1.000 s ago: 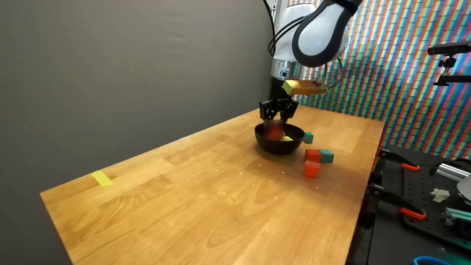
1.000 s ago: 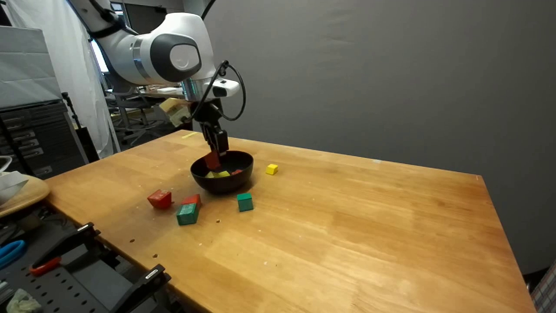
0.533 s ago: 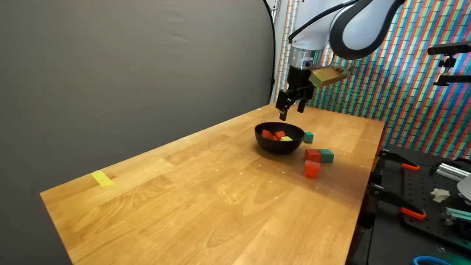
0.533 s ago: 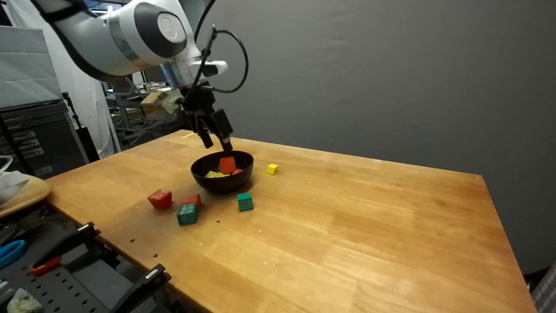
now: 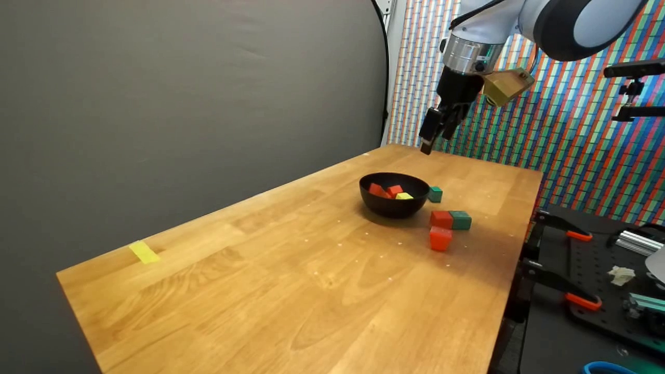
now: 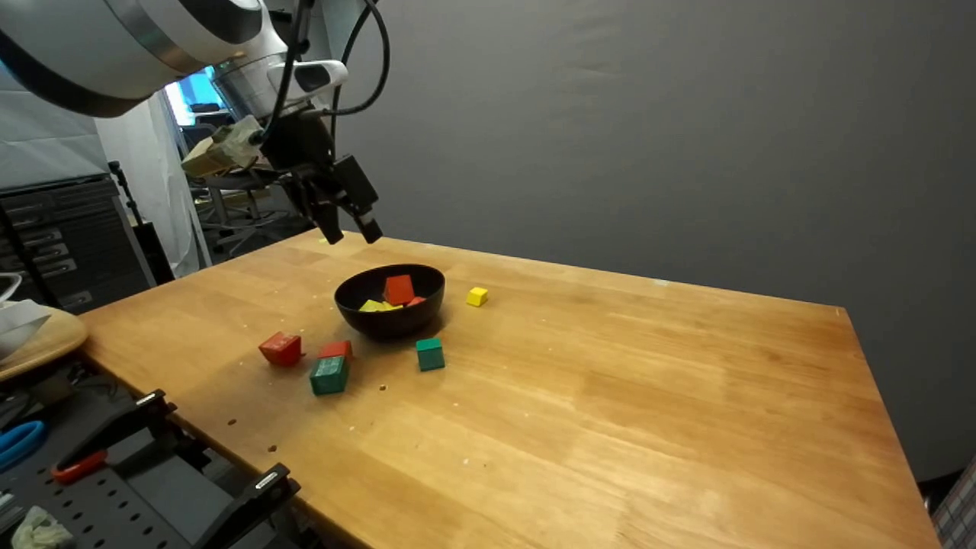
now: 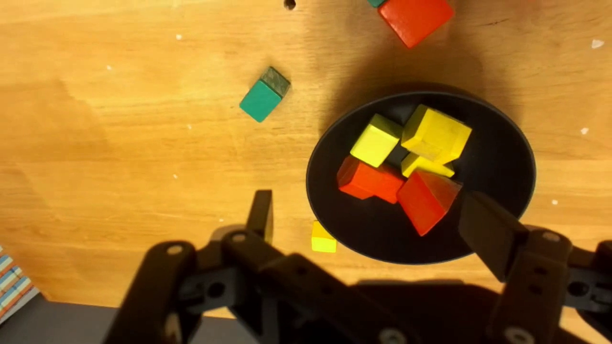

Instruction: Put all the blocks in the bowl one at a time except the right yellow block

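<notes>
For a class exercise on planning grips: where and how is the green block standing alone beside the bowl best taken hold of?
Probably across two opposite upright sides, the open pincer coming straight down: the lone green block is flat-sided, rests level and stands apart from the bowl. In the wrist view its edges lie slantwise to the pincer, so turning to match seems wise.

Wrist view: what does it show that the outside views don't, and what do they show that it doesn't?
Only the wrist view: three yellow blocks in the bowl, plain enough to count.

Only the exterior views: the white arm, the clamps and the lone red block.

Shared: the open claw, the bowl with red blocks in it, the lone green block near it, and another red block touching another green one. The loose yellow block shows in the wrist view and in an exterior view.
</notes>
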